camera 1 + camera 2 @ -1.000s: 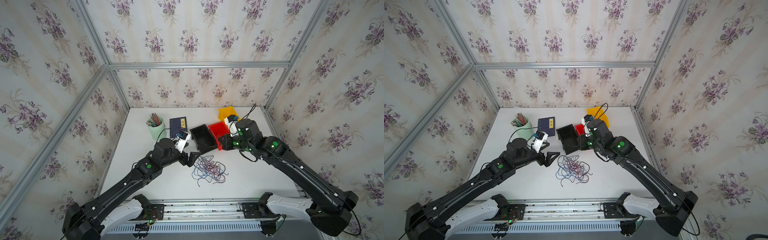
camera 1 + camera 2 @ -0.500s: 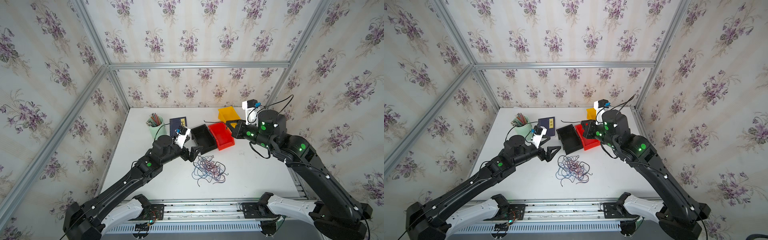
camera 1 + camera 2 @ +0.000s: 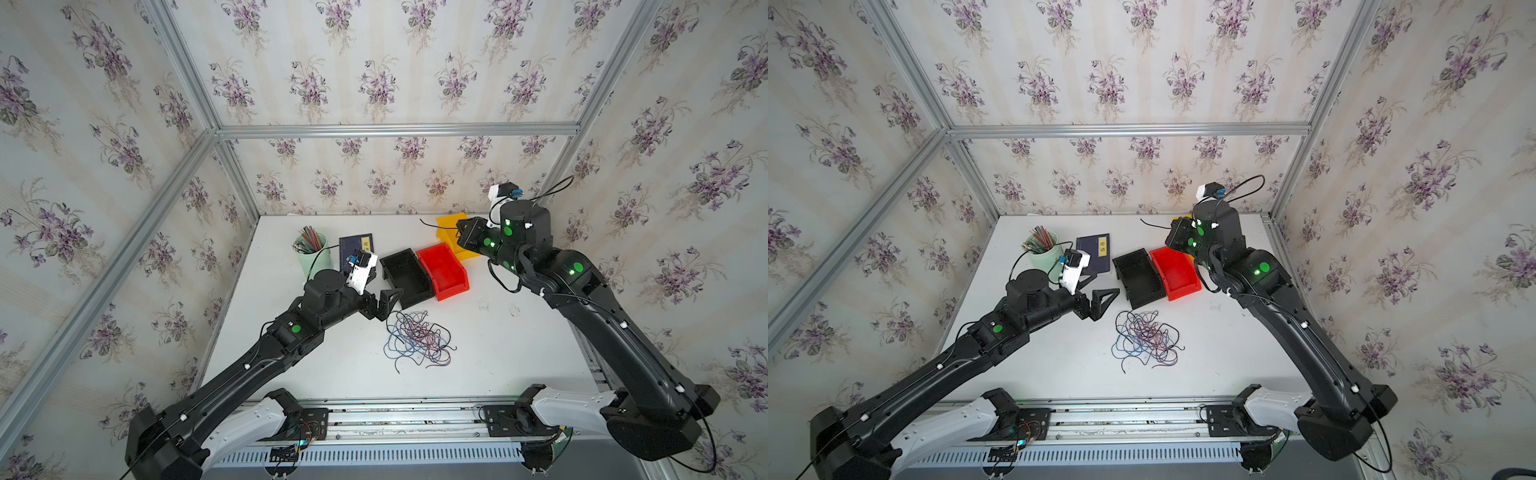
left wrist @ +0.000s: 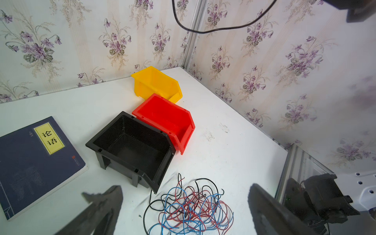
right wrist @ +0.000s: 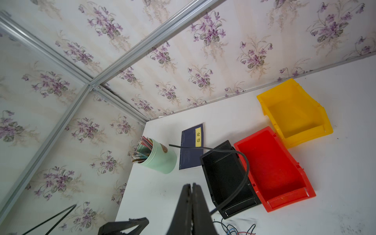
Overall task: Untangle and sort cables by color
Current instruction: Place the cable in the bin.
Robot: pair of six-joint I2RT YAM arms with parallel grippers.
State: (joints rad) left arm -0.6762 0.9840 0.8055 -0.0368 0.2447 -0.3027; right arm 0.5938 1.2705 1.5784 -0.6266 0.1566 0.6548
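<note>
The cables (image 3: 417,338) lie in a tangled heap of red, blue and black strands mid-table in both top views (image 3: 1146,336), just in front of the black bin (image 3: 419,286). My left gripper (image 3: 385,300) hovers open at the heap's left edge; in the left wrist view the heap (image 4: 191,207) lies below and between its wide-spread fingers (image 4: 105,203). My right gripper (image 3: 458,226) is raised near the yellow bin (image 3: 446,222) and shut on one black cable (image 3: 428,224). In the right wrist view that cable (image 5: 245,162) arcs out from the closed fingertips (image 5: 191,185).
Black, red (image 3: 453,289) and yellow bins sit in a diagonal row toward the back right. A green cup of pencils (image 3: 313,255) and a dark blue book (image 3: 353,245) stand at the back left. Walls close in on three sides.
My right arm has risen from beside the black bin and swung back toward the yellow bin with the black cable. The left gripper has edged toward the black bin, still open.
</note>
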